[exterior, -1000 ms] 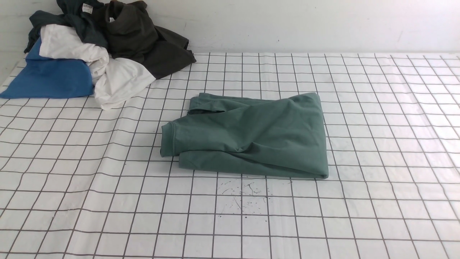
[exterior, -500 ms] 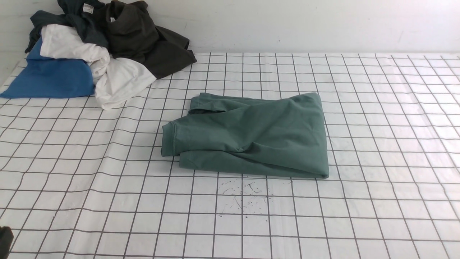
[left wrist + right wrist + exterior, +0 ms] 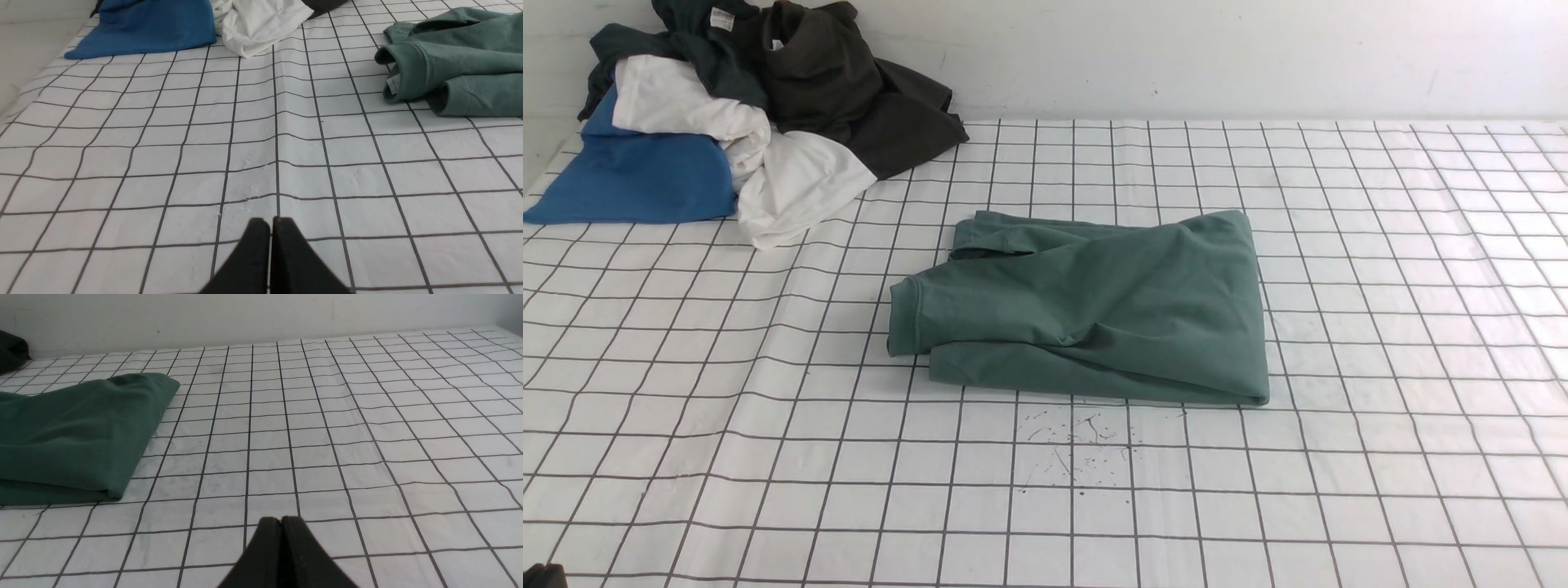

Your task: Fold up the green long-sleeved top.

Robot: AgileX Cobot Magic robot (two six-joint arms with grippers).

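The green long-sleeved top (image 3: 1094,314) lies folded into a compact bundle in the middle of the gridded table, with a cuffed sleeve end at its left. In the left wrist view the green top (image 3: 461,65) shows a white label at that end. The right wrist view catches the green top (image 3: 77,428) by its folded right corner. My left gripper (image 3: 270,220) is shut and empty above bare cloth, well short of the top. My right gripper (image 3: 281,518) is also shut and empty, off to the top's right. Only a dark sliver of the left arm (image 3: 539,576) shows in the front view.
A heap of other clothes sits at the far left: a blue garment (image 3: 637,175), a white one (image 3: 784,184), a dark olive-black one (image 3: 866,98) and a dark teal one with a white tag (image 3: 707,33). A white wall (image 3: 1176,57) bounds the table's back edge.
The dark tip of the left arm at the front view's lower left corner has sunk lower than half a second ago. The green top has not moved.
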